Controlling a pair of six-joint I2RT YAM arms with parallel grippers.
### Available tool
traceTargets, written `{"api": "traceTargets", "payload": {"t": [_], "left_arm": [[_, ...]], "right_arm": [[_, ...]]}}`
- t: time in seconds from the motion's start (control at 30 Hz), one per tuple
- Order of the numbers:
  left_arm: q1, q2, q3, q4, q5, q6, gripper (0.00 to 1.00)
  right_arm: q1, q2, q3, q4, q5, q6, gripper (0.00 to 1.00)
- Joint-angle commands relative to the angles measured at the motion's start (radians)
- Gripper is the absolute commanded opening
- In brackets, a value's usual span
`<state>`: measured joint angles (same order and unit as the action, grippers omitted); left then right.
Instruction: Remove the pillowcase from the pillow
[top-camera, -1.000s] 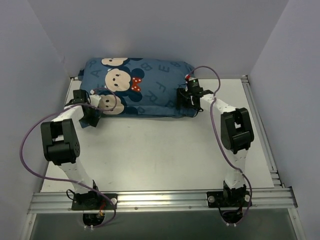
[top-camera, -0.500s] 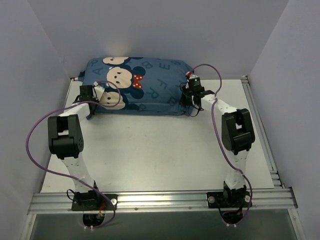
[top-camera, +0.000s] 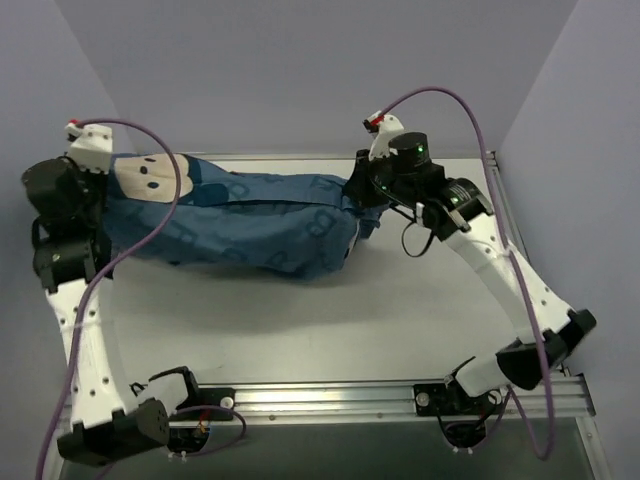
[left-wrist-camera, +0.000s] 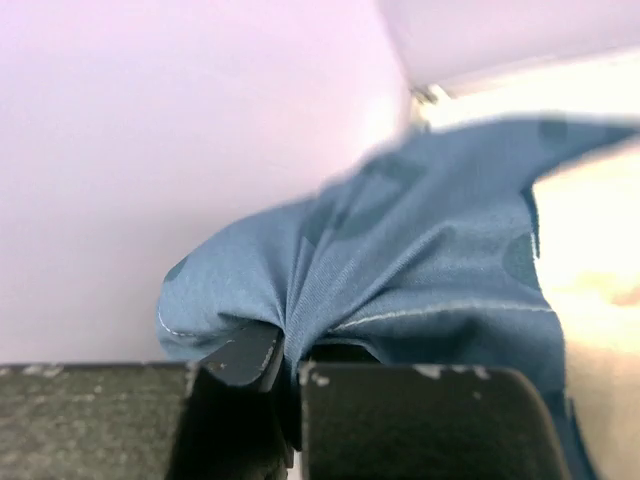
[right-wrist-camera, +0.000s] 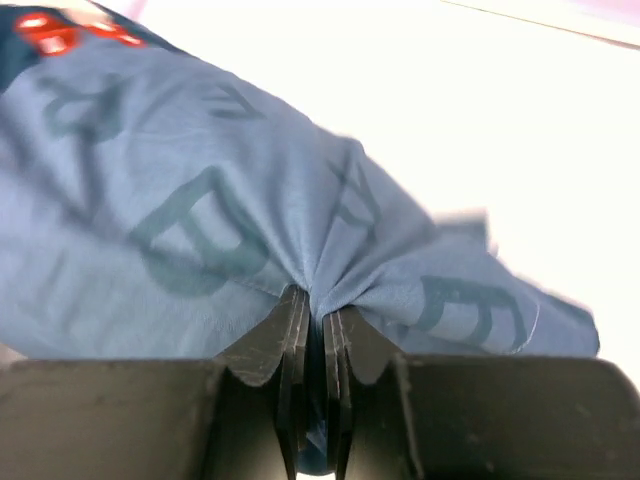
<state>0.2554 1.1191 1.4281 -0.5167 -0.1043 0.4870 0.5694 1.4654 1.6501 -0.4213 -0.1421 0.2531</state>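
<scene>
The blue pillowcase (top-camera: 250, 225) with dark letters and a beige mouse face hangs stretched between my two raised arms, above the table. My left gripper (top-camera: 103, 205) is shut on a gathered fold at its left end; in the left wrist view the pillowcase (left-wrist-camera: 420, 230) bunches into the left gripper (left-wrist-camera: 290, 345). My right gripper (top-camera: 365, 195) is shut on the right end, and the right wrist view has the pillowcase (right-wrist-camera: 200, 200) pinched in the right gripper (right-wrist-camera: 318, 305). The pillow is hidden; the cover sags and bulges near its right half.
The white table (top-camera: 300, 320) lies below the hanging fabric. Grey walls close in at the back and both sides, the left arm close to the left wall. An aluminium rail (top-camera: 320, 400) runs along the near edge. Purple cables (top-camera: 470, 110) loop off both wrists.
Both grippers shut on the ends of the pillowcase at table level, then both arms rose and spread apart, lifting it off the table and pulling it long.
</scene>
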Motion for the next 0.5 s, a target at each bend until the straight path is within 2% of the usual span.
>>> {"api": "traceTargets", "payload": {"t": [0.0, 0.13, 0.2, 0.27, 0.3, 0.37, 0.43, 0.47], "left_arm": [[0.018, -0.120, 0.214, -0.162, 0.040, 0.021, 0.02], [0.018, -0.102, 0.454, -0.370, 0.064, 0.016, 0.02], [0.018, -0.071, 0.500, -0.413, 0.097, -0.005, 0.02], [0.016, -0.029, 0.509, -0.430, 0.106, -0.040, 0.02], [0.016, 0.035, 0.523, -0.437, 0.145, -0.056, 0.02], [0.001, 0.159, 0.535, -0.451, 0.161, -0.088, 0.02], [-0.036, 0.244, 0.522, -0.439, 0.120, -0.091, 0.02], [-0.109, 0.284, 0.519, -0.409, 0.062, -0.085, 0.02]], "right_arm": [[0.055, -0.126, 0.114, -0.178, -0.111, 0.023, 0.00], [0.067, -0.209, 0.084, -0.251, -0.269, 0.173, 0.00], [0.067, -0.252, -0.011, -0.173, -0.370, 0.259, 0.00], [0.067, -0.273, -0.091, -0.076, -0.428, 0.314, 0.00], [0.057, -0.270, -0.123, -0.006, -0.442, 0.334, 0.00], [0.032, -0.207, -0.177, 0.016, -0.429, 0.344, 0.00], [-0.058, -0.145, -0.226, 0.048, -0.447, 0.345, 0.00], [-0.095, -0.114, -0.251, 0.076, -0.464, 0.348, 0.00]]}}
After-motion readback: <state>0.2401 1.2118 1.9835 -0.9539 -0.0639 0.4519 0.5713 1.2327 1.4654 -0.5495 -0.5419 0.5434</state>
